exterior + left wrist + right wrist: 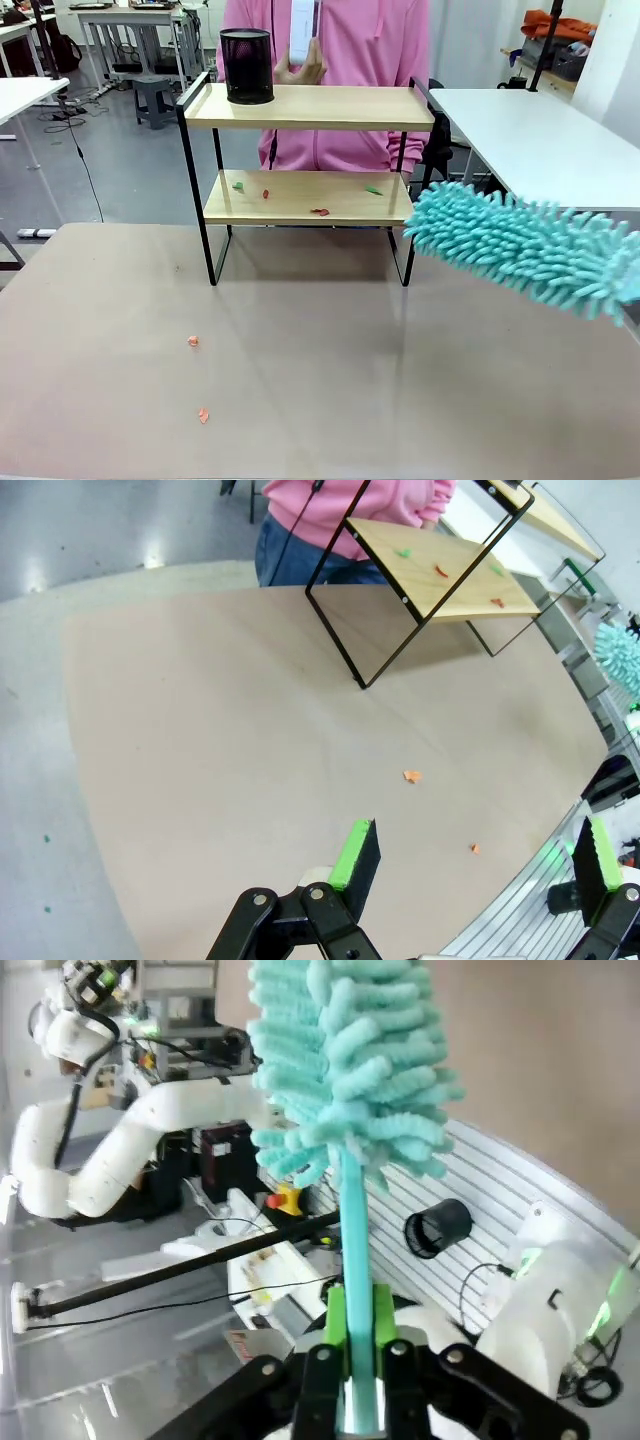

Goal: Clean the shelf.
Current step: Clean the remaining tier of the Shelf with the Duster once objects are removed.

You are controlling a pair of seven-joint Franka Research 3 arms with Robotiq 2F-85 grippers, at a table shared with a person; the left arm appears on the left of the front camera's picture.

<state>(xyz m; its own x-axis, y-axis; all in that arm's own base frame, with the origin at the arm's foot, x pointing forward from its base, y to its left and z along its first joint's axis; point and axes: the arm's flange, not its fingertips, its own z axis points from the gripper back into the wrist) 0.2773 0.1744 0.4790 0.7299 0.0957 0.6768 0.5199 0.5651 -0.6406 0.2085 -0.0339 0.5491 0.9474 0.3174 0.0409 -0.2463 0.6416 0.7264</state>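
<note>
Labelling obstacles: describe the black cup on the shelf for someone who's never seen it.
Find the two-tier rack of light wooden boards in a thin black metal frame at the brown table's far side. On its top board, left end, stands an upright black mesh cylinder cup. It is the rack's only tall dark thing; the red and green scraps lie flat on the lower board.
</note>
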